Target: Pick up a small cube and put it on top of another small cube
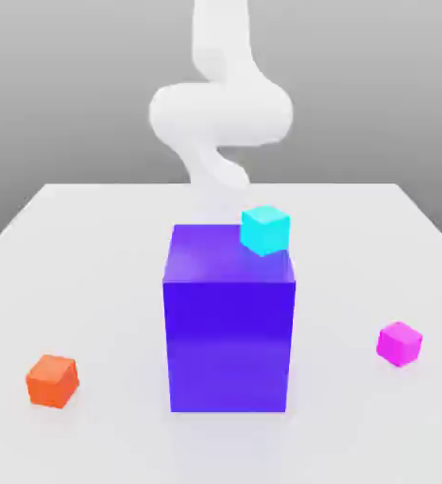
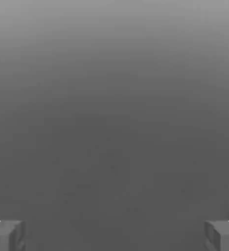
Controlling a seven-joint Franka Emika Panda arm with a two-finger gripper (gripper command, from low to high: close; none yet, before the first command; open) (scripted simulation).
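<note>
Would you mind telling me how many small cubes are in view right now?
3: orange cube on the table at the exterior view's left, pink cube at its right, cyan cube by the blue block's top. Others may hide behind the block.

A flat, pale grey-white table (image 1: 93, 284) with a smooth, slightly glossy top carries everything here. A big glossy blue-violet block (image 1: 229, 340) stands upright on it near the middle. A small orange cube (image 1: 52, 380) rests on the tabletop toward the exterior view's left, well apart from the block. The small bright magenta-pink cube (image 1: 399, 343) sits on the tabletop toward the exterior view's right, also well apart from the block. Each casts a faint reflection on the surface.
</note>
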